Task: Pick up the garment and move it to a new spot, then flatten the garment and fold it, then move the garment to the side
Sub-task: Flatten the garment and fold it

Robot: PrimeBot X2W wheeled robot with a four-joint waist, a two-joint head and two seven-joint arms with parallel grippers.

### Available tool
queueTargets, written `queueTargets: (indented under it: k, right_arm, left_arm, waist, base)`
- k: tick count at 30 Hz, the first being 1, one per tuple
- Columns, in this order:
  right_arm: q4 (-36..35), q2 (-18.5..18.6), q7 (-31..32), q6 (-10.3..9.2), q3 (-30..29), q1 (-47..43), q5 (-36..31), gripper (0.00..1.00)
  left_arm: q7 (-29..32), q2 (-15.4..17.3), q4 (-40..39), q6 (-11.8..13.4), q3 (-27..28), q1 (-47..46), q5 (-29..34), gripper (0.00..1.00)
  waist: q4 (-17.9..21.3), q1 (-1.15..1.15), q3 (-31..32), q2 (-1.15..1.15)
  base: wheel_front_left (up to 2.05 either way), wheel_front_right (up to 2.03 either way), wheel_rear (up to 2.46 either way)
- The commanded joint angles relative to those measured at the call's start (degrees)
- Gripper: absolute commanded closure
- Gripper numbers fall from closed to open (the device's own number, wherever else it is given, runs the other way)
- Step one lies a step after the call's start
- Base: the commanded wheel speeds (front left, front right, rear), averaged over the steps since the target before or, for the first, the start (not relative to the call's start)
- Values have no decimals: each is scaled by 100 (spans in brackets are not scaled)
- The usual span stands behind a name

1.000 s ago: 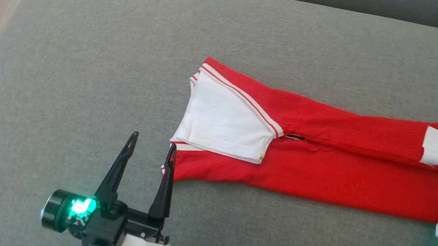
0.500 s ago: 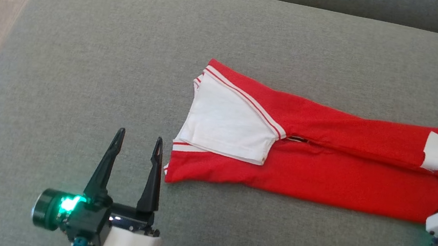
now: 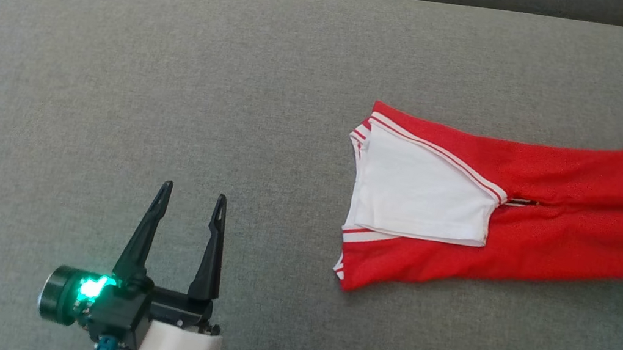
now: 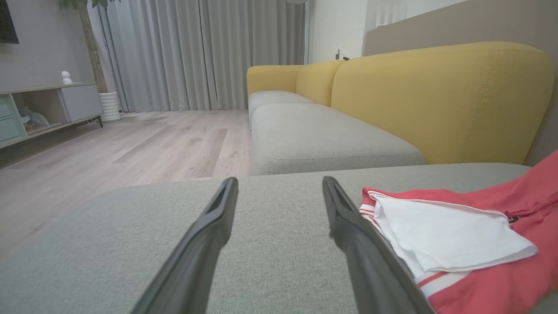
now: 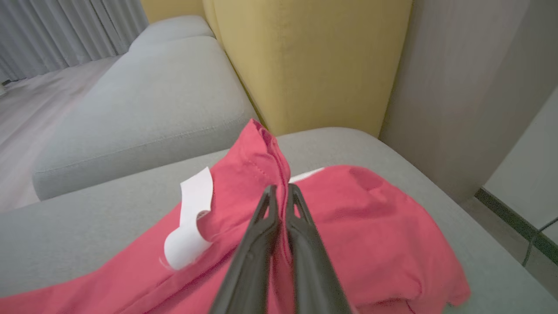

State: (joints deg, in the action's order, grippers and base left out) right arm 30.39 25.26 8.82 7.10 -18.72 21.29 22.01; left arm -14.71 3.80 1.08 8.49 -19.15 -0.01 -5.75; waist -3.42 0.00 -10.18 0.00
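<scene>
You're pinching the garment with your right gripper: its jaws are pressing together on a raised ridge of red cloth at the hem end, just beside the curling white label. The garment is lying as a long, narrow strip across the right half of the grey seat cushion. Its collar end, with the white panel, is resting near the cushion's middle, and its hem end is running toward the cushion's right edge. Since it is already looking doubled lengthwise, I'm judging that you are either working on the fold or starting to carry the strip aside; the pictures are not settling which.

Your left gripper is hovering near the cushion's front edge, fingers spread wide and holding nothing, well apart from the collar end. If you are folding, the next move is asking you to lift the pinched hem over toward the collar without dragging that end askew; the left gripper may be needed to pin the collar down.

Watch the right side: the yellow backrest and the wall panel are standing close by the cushion's far right corner, and the cushion's right edge is dropping away just beside the hem, so any swing outward is risking a snag or a slip off the seat
</scene>
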Motion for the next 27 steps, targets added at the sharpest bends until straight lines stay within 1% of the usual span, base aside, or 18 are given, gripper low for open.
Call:
queueTargets:
  k: [1,4,6,11,14,17,20,24,26,27]
  right_arm:
    - [-511,131,179,39,91,131,-28,100]
    - [-1352,-86,572,39,133,52,-16,100]
    - [-1926,-315,777,39,205,-34,-6,100]
    - [-3153,-1136,1151,39,602,-272,61,100]
    - [-3602,-1610,1238,39,986,-347,58,100]
    - [-3786,-1943,1247,39,1425,-378,-6,100]
    - [-3684,-2119,1224,39,1902,-390,19,100]
    - [-3292,-2221,1054,39,2378,-466,35,100]
    - [-3173,-2229,1002,39,2484,-498,31,100]
    - [-3048,-2232,945,39,2611,-542,130,100]
  left_arm:
    - [-29,-41,-151,-23,223,-153,93,0]
    - [-29,-57,-114,-43,237,-171,107,0]
    - [-29,-66,-85,-54,234,-171,97,0]
    - [-29,-81,-15,-88,206,-178,64,0]
    - [-29,-85,28,-127,193,-190,51,0]
    - [-29,-88,79,-150,214,-206,60,0]
    - [-29,-89,121,-169,230,-218,46,0]
    - [-29,-90,174,-186,154,-242,-27,0]
    - [-29,-90,187,-192,130,-251,-46,0]
    - [-29,-91,199,-195,114,-257,-60,0]
  waist:
    - [38,0,-2,0]
    - [59,0,24,0]
    - [54,0,53,0]
    - [-1,0,108,0]
    - [-71,0,106,0]
    - [-168,0,78,0]
    - [-263,0,39,0]
    - [-407,0,-3,0]
    - [-443,0,-13,0]
    - [-470,0,-19,0]
  base:
    - [0,0,0]
    - [0,0,0]
    - [0,0,0]
    - [0,0,0]
    - [0,0,0]
    - [0,0,0]
    - [0,0,0]
    - [0,0,0]
    - [0,0,0]
    - [0,0,0]
